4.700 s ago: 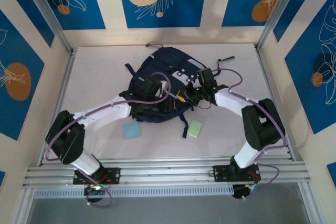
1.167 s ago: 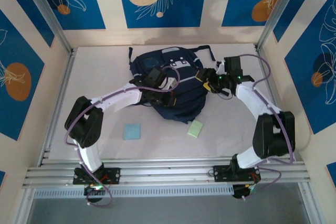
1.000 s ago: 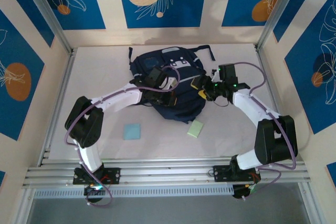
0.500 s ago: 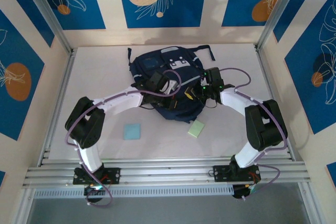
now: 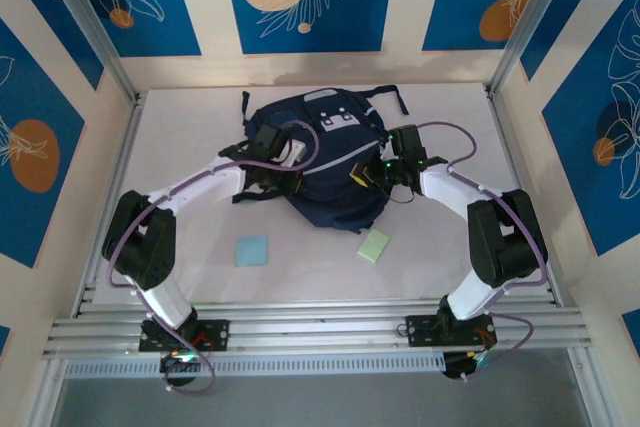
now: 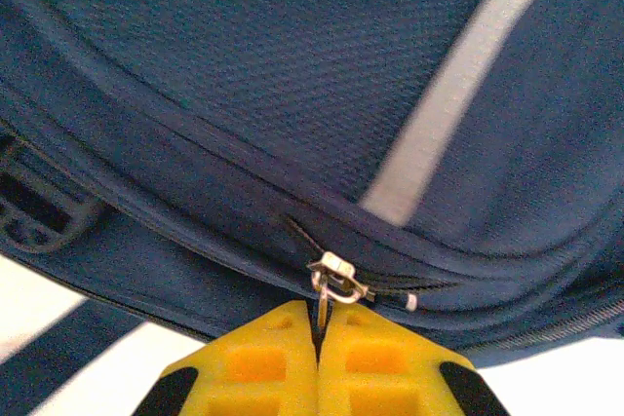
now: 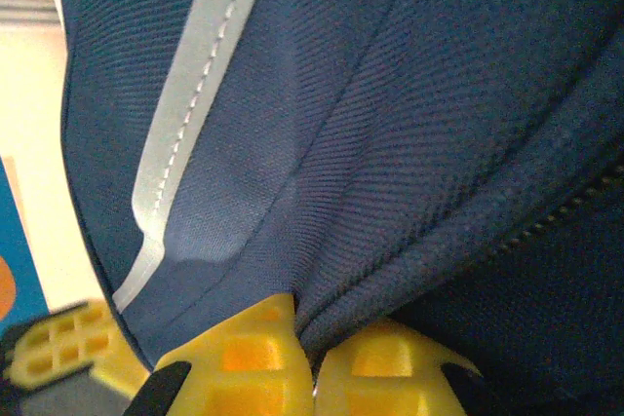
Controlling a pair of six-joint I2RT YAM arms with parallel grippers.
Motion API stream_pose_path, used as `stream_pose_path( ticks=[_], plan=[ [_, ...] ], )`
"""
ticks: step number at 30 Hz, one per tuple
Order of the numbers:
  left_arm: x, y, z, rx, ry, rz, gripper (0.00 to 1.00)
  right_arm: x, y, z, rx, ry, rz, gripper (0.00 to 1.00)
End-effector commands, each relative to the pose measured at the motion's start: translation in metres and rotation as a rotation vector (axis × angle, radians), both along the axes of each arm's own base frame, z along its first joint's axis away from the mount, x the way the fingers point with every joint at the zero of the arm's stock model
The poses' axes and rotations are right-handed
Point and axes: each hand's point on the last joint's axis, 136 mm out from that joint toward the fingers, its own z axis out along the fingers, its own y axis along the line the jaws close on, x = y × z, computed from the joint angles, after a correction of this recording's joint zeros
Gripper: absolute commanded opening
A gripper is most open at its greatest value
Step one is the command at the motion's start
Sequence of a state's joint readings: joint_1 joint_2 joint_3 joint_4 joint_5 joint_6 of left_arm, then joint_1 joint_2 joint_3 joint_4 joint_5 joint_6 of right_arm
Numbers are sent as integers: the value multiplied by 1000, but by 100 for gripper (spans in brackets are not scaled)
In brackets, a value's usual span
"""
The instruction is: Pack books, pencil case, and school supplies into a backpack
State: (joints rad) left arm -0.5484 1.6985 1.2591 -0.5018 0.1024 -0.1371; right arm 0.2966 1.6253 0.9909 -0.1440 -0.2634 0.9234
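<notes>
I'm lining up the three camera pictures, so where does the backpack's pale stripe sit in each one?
Top external: the pale stripe runs diagonally across the backpack, around the picture's middle.
Left wrist: the pale stripe slants from the upper right down toward the middle.
Right wrist: the pale stripe runs from the top left down to the lower left.
Shared landmark: the navy backpack fabric on both sides of the stripe.

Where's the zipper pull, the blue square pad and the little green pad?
zipper pull (image 6: 334, 278), left wrist view, on its metal loop.
light blue pad (image 5: 251, 250), top external view, on its middle.
pale green pad (image 5: 373, 245), top external view, on its middle.
</notes>
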Motion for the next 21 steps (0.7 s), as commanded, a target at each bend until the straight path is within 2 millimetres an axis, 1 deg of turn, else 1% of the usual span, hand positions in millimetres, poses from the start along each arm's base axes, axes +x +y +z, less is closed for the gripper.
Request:
stream_pose_path(
  ticks=[1, 3, 4, 6, 7, 8, 9, 10, 11, 13, 14, 15, 16, 17, 18, 21],
  plan=[
    [23, 52, 2, 137, -62, 100, 0, 7, -8, 6, -84, -71, 57, 0],
    [37, 58, 3, 152, -82, 143, 0, 6, -2, 6, -77, -74, 91, 0],
    [42, 58, 3, 149, -82, 158, 0, 5, 1, 8, -69, -78, 107, 0],
    [48, 51, 4, 117, -73, 170, 0, 3, 7, 12, -62, -87, 131, 0],
    [49, 46, 5, 92, -62, 179, 4, 2, 10, 14, -64, -90, 141, 0],
    [48, 42, 6, 64, -50, 186, 15, 0, 11, 18, -72, -92, 146, 0],
    [47, 39, 7, 37, -43, 196, 25, -2, 10, 21, -82, -94, 144, 8],
    [45, 36, 8, 7, -33, 205, 35, -4, 9, 24, -98, -96, 139, 22],
    [43, 34, 11, -24, -28, 214, 45, -9, 7, 28, -114, -94, 137, 41],
    [38, 31, 14, -76, -25, 235, 69, -19, 3, 33, -149, -81, 133, 67],
    [36, 30, 16, -100, -32, 245, 81, -25, 1, 35, -167, -72, 133, 77],
    [34, 31, 19, -124, -42, 263, 95, -32, -3, 36, -192, -57, 132, 85],
    [32, 31, 22, -149, -54, 273, 100, -42, -7, 33, -222, -29, 133, 92],
    [31, 31, 26, -171, -68, 281, 100, -48, -10, 32, -243, -12, 135, 96],
    [30, 31, 28, -190, -81, 292, 100, -60, -15, 27, -274, 27, 136, 99],
    [29, 30, 35, -258, -119, 312, 100, -92, -26, 11, -370, 138, 144, 99]
  ],
)
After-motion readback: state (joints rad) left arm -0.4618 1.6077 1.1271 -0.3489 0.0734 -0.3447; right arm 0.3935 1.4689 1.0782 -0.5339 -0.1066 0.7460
